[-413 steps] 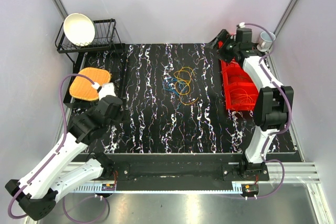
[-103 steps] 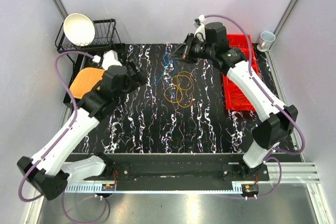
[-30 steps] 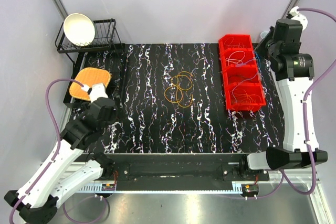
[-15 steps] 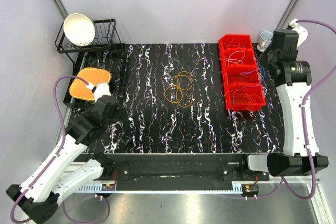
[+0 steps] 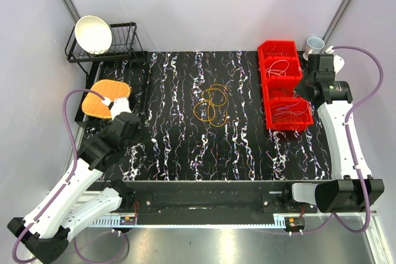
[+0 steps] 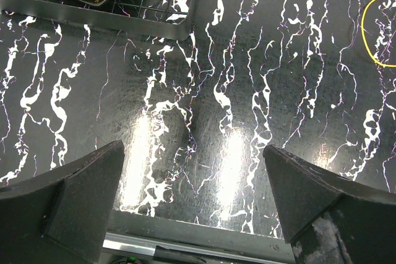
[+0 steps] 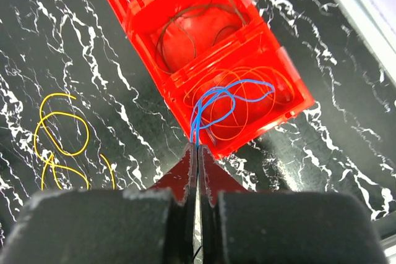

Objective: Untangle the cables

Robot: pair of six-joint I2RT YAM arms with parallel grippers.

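Black worktop (image 5: 185,153) with white streaks is seen under both arms. Yellow and orange cables (image 5: 211,104) are laid in loose loops near the middle of it, and they are not touched by either hand. A red bin (image 5: 265,91) is set at the right side and is split into four boxes in a row. More thin cables are seen in the boxes: white ones, dark ones, and orange ones in the end box nearest the arms.

The right hand (image 7: 197,148) is held above the edge of that end box. Its fingers are pressed shut, and a blue cable (image 7: 230,94) is pinched between the tips. The blue cable is seen looped over the orange ones in the box.

The left hand (image 6: 192,153) is held wide open over the left part of the worktop, and nothing is held in it. It is well apart from the loops in the middle.

A black rack (image 5: 127,38) with a white bowl (image 5: 93,34) is placed at the far left corner. An orange mat (image 5: 105,98) is laid just in front of it. A mug (image 5: 314,45) is seen to the right of the red bin's far end.
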